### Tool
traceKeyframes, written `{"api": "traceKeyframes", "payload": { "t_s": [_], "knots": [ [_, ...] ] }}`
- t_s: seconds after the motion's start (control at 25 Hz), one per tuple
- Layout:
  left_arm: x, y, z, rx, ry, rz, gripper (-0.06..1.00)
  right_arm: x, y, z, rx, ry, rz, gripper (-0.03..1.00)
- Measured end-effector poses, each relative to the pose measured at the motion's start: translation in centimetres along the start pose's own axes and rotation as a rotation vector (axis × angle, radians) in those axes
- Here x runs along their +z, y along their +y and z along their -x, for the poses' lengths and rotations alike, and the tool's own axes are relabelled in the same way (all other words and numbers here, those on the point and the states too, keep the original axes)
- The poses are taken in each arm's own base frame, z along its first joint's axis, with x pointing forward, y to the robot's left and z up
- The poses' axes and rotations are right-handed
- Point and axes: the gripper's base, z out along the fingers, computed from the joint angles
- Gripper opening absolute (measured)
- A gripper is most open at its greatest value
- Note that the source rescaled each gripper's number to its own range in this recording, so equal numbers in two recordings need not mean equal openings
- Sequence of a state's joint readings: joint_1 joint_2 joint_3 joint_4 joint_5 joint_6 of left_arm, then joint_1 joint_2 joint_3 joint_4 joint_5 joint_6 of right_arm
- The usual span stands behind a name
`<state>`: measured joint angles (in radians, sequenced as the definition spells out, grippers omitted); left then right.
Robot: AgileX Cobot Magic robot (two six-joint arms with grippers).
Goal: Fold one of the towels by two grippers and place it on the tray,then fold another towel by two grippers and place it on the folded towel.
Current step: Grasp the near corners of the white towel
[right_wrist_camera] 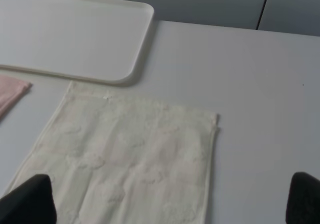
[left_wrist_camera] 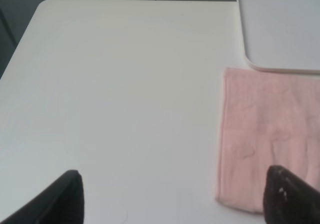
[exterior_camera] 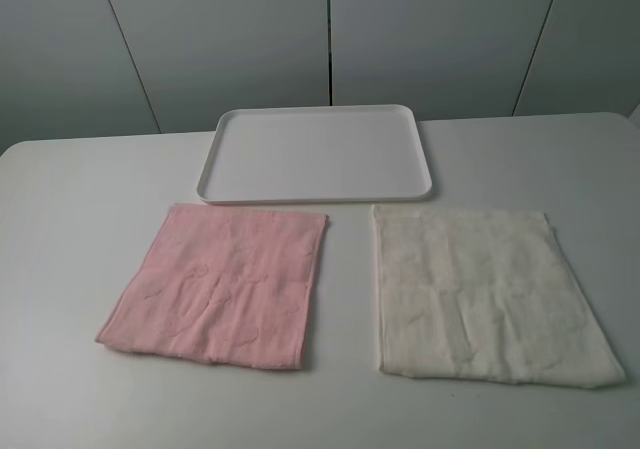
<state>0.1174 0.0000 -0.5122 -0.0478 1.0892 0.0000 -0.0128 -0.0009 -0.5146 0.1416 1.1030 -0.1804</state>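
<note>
Left gripper (left_wrist_camera: 173, 176), right gripper (right_wrist_camera: 171, 179) gape wide; pink towel (exterior_camera: 220, 284), cream towel (exterior_camera: 480, 294) near tray (exterior_camera: 315, 154).

The counter (exterior_camera: 60, 199) lies bare at 9 and 3 o'clock and in the narrow strip between the pink towel (exterior_camera: 220, 284) at 8 o'clock and the cream towel (exterior_camera: 480, 294) at 4 o'clock, while the low white tray (exterior_camera: 315, 196) at 12 o'clock closes the far side.
</note>
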Motion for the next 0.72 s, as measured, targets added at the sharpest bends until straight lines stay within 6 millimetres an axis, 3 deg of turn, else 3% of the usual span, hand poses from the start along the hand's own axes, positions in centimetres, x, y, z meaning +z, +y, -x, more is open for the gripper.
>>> {"api": "traceKeyframes", "payload": {
  "t_s": [0.72],
  "knots": [
    [0.00,0.00,0.00,0.000,0.000,0.000,0.93,0.00,0.00,0.00,0.000,0.000,0.000,1.00]
  ]
}}
